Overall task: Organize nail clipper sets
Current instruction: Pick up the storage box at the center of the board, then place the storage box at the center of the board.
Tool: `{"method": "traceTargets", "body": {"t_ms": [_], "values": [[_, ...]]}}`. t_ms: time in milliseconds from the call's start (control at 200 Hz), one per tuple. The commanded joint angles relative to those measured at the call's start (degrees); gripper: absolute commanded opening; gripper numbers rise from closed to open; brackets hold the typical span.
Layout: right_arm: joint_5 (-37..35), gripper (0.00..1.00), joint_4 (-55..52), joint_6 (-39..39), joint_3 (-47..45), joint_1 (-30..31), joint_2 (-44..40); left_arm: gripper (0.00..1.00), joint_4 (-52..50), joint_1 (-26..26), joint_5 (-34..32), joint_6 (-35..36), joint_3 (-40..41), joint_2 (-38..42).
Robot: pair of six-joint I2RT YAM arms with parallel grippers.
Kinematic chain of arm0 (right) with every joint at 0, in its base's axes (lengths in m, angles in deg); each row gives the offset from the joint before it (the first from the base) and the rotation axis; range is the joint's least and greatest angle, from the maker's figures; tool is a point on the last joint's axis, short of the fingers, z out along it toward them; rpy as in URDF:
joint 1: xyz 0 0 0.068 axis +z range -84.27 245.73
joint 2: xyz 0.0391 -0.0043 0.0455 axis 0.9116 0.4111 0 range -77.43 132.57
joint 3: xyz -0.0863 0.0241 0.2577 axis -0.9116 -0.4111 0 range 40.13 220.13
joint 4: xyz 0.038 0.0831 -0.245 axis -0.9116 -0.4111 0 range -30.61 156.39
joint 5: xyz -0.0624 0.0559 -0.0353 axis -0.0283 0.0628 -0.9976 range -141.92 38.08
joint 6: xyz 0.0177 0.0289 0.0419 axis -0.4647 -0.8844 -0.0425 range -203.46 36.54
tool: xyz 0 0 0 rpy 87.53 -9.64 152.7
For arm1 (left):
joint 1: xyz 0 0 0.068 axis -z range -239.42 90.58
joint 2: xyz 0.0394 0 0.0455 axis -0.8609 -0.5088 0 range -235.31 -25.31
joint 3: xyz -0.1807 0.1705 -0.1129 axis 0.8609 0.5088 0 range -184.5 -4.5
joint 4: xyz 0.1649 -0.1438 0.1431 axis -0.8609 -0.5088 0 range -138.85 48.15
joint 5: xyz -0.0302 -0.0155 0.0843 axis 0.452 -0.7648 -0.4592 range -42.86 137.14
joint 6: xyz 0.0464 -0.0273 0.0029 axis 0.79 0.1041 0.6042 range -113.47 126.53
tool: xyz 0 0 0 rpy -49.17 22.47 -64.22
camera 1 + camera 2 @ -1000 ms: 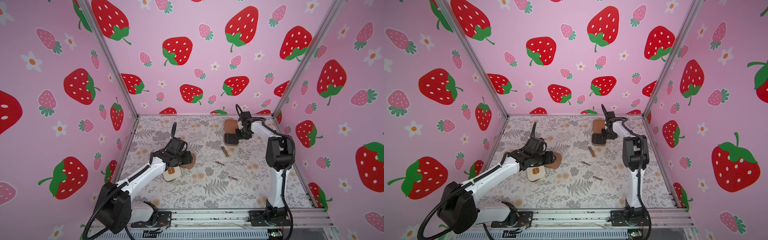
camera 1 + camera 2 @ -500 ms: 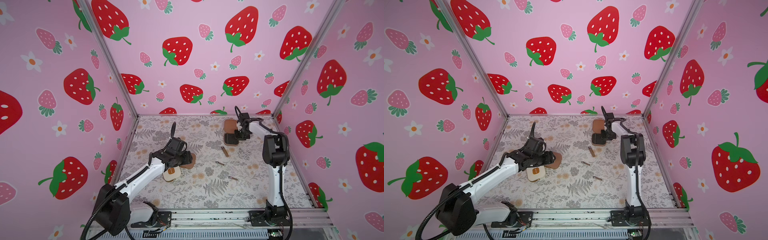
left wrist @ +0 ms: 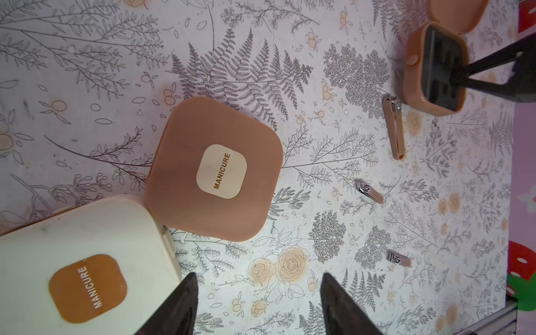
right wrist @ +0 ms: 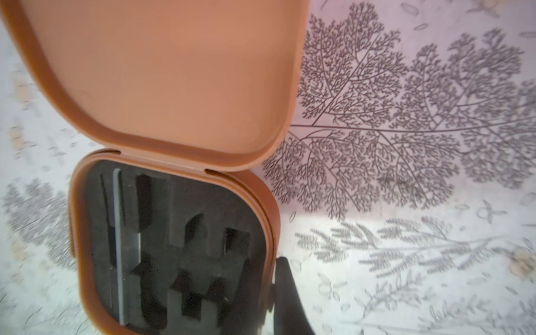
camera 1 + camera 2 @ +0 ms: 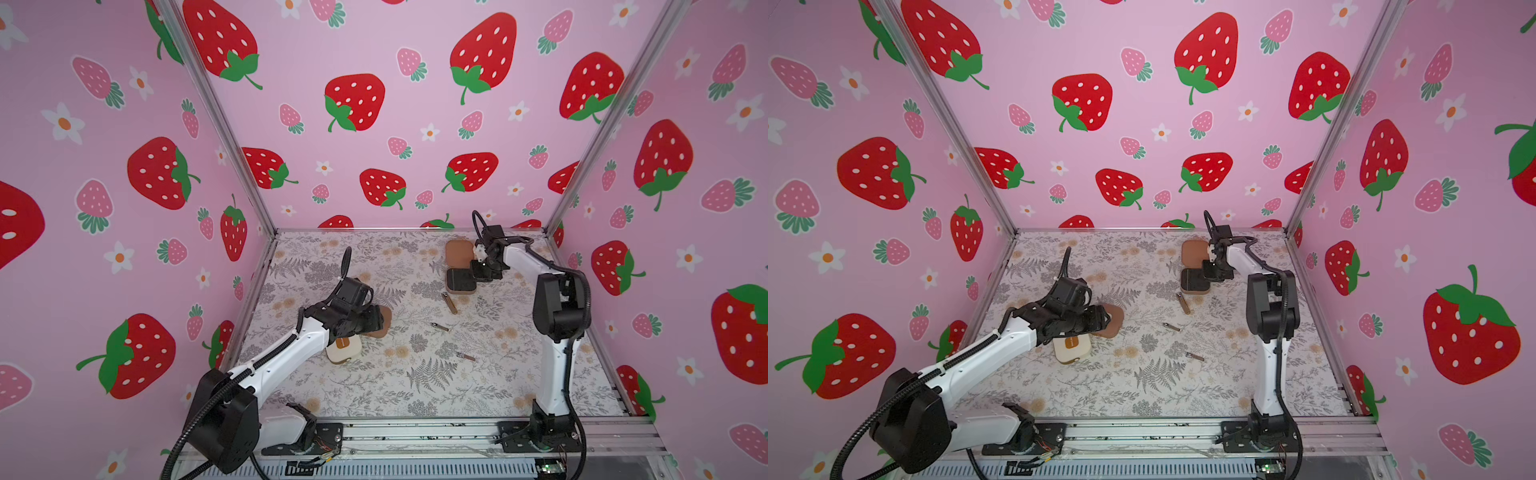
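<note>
- Looking at your right gripper (image 3: pixel 461 77), you see its jaws pinched shut on the side wall of the open brown case (image 4: pixel 268 214). The case sits at the far right of the table (image 5: pixel 415 386).
- The long clipper (image 3: pixel 394 130) lies just beside that case, with one end pointing at it. Your right arm is much nearer.
- Two small clippers (image 3: pixel 369 193) (image 3: pixel 398 259) lie farther out, between your arms.
- Your left gripper (image 3: pixel 258 275) has wide jaws and holds nothing. It hangs near the cream case (image 3: pixel 87 246) and the shut brown case (image 3: pixel 214 168).
- Both lid badges read "MANICURE".
- Your next job is likely putting clippers into the black slots (image 4: pixel 188 246).
</note>
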Motion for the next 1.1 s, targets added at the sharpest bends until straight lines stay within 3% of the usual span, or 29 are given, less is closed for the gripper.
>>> {"method": "traceTargets", "body": {"t_ms": [0,245,430,635,1096], "values": [[3.6,0.0,1.3,4.4,-2.3,1.6,-9.0,0.68,-1.4,-0.6,-2.0,0.8,0.2,2.2],[4.4,0.0,-0.5,13.0,-9.1,11.0,-16.3,0.68,-3.5,-3.4,-2.7,1.5,0.6,4.2],[3.4,0.0,-0.2,18.1,-12.7,20.3,-15.3,0.68,-4.3,-6.2,-1.1,1.7,1.7,7.2],[5.1,0.0,3.5,19.1,-17.0,26.5,-12.8,0.69,-5.3,-7.9,-0.2,2.2,2.4,9.9],[4.4,0.0,9.3,16.6,-21.4,31.6,-7.5,0.69,-4.5,-8.5,1.1,2.1,3.3,9.3]]}}
